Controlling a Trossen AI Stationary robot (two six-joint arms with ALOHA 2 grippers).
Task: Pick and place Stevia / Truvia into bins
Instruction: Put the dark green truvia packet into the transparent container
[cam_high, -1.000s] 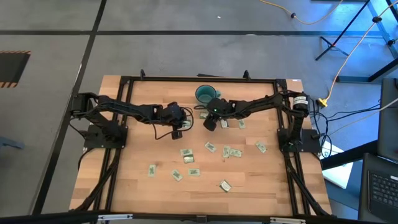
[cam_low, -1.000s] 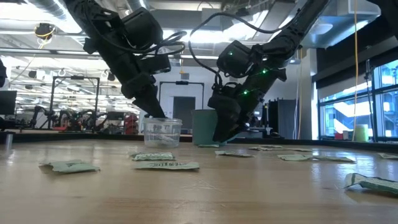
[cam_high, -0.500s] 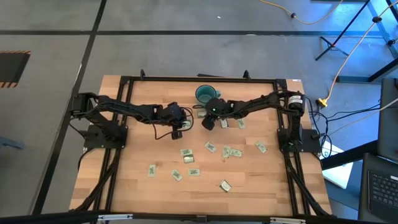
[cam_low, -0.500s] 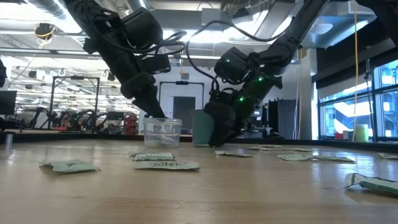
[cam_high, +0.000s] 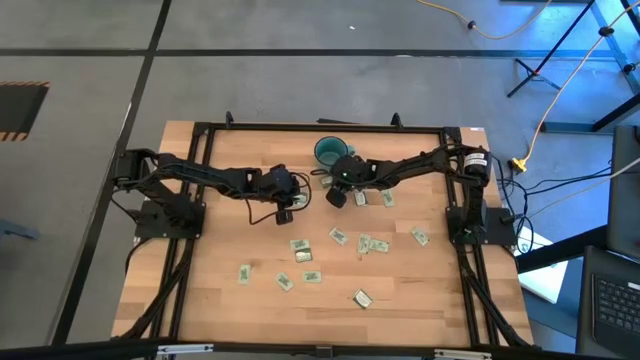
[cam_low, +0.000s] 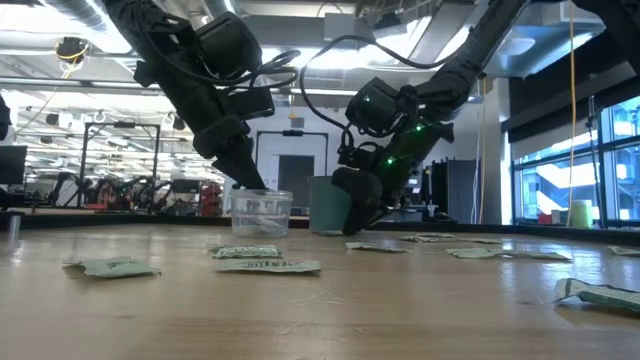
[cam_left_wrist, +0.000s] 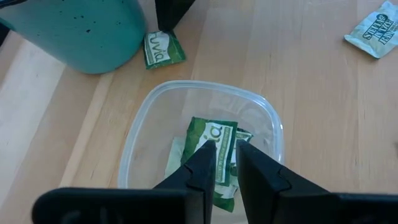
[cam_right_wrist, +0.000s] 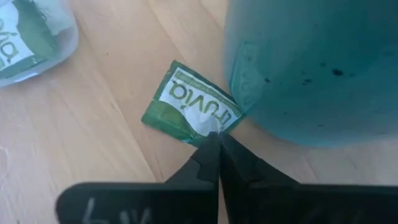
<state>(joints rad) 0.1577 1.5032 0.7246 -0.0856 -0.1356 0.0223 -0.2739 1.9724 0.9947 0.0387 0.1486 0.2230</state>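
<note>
A wooden worktop (cam_high: 200, 260) inside a black frame carries two dark robot arms, one reaching in from each side toward the middle of the far edge.

The right gripper (cam_right_wrist: 217, 138) is down at the worktop just beside a teal mug (cam_right_wrist: 317, 62) that stands near the middle of the far edge. Its two fingers are pressed together, and their tips pinch the edge of a green and white Truvia packet (cam_right_wrist: 189, 111) that lies flat on the wood, one end touching the foot of the mug. In the low view this gripper (cam_low: 352, 222) reaches down in front of the mug (cam_low: 328, 204).

The left gripper (cam_left_wrist: 225, 152) hangs over a clear square tub (cam_left_wrist: 140, 134) with rounded corners, which stands on the worktop just beside the mug, toward the left side. Its fingers are partly apart with a narrow gap between them, and their tips dip into the tub's mouth over packets in the tub (cam_left_wrist: 214, 135). They grip no packet. From table height the tub (cam_low: 261, 211) is upright, with the left arm coming down into it from above.

The loose sweetener packets (cam_high: 363, 243) are scattered flat over the middle of the worktop and toward its near edge, most apart from one another, a few near the right side. In the low view, two packets (cam_low: 268, 265) lie in front of the tub, and another (cam_low: 112, 267) lies toward the left edge.
</note>
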